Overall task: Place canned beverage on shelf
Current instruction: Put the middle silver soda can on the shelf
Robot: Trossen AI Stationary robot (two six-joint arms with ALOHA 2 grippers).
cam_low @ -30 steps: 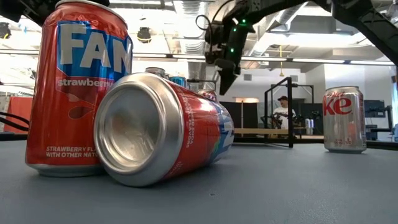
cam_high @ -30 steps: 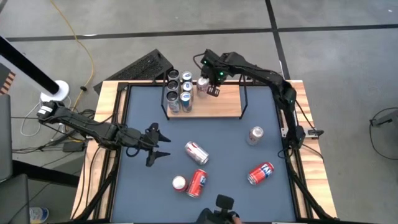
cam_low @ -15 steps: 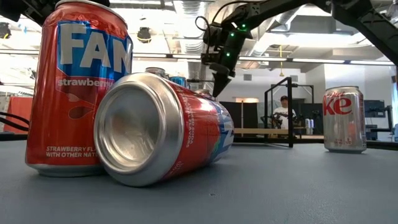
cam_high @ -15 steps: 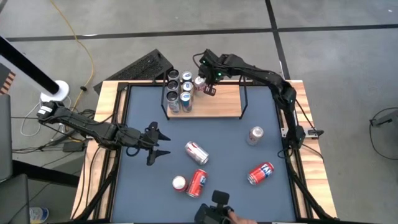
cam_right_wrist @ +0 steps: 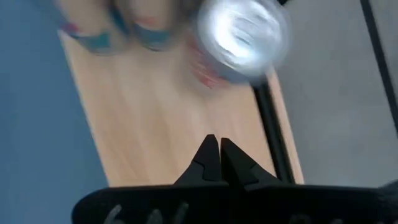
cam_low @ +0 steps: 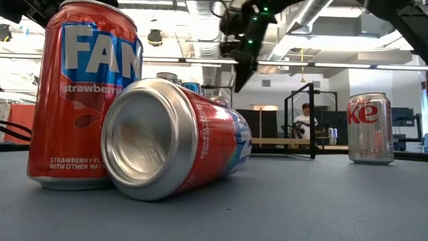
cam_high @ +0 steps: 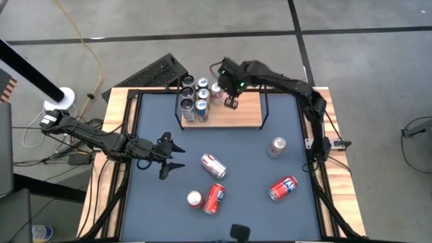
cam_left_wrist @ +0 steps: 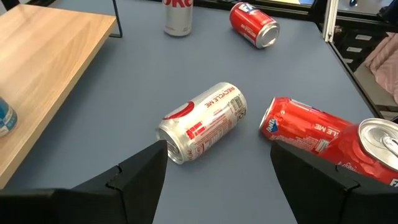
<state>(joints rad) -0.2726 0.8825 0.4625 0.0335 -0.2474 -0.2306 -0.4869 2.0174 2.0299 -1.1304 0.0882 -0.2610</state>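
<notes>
High view: right gripper (cam_high: 231,102), fingers together and empty, hangs over the shelf (cam_high: 236,111) at 12 o'clock; a can (cam_high: 217,91) stands there by six others. That placement looks done. Left gripper (cam_high: 173,156), at 9 o'clock, is parted, empty. Next calls for gripping a lying can (cam_high: 212,165) mid-table.

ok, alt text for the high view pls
Top-down view of a blue-grey table: the right gripper, shut and empty, hangs over the shelf beside a cluster of upright cans. The left gripper waits open over the mat, near five loose cans, including a silver one lying on its side.
</notes>
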